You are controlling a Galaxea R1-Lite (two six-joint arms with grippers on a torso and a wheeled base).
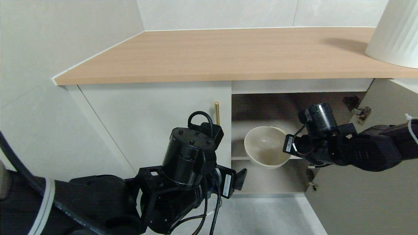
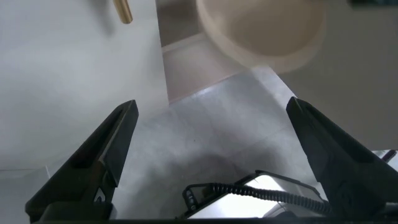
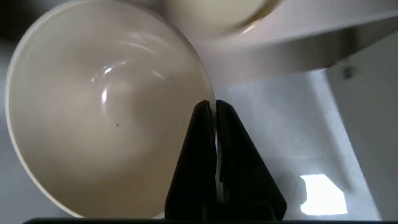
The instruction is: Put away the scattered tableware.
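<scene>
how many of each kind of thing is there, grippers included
cream bowl: 1
rounded cream dish, partly seen: 1
white ribbed container: 1
grippers: 2, left gripper, right gripper
total: 5

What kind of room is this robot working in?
Probably a kitchen: a wooden countertop against tiled walls, a white cabinet open below it, and the right gripper holding a cream bowl at its shelf.

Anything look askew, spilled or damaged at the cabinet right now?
Nothing spilled or damaged. Only the bowl is tilted, opening facing outward, pinched by its rim in the right claw at the open cabinet; that looks like the grip, not a fault.
</scene>
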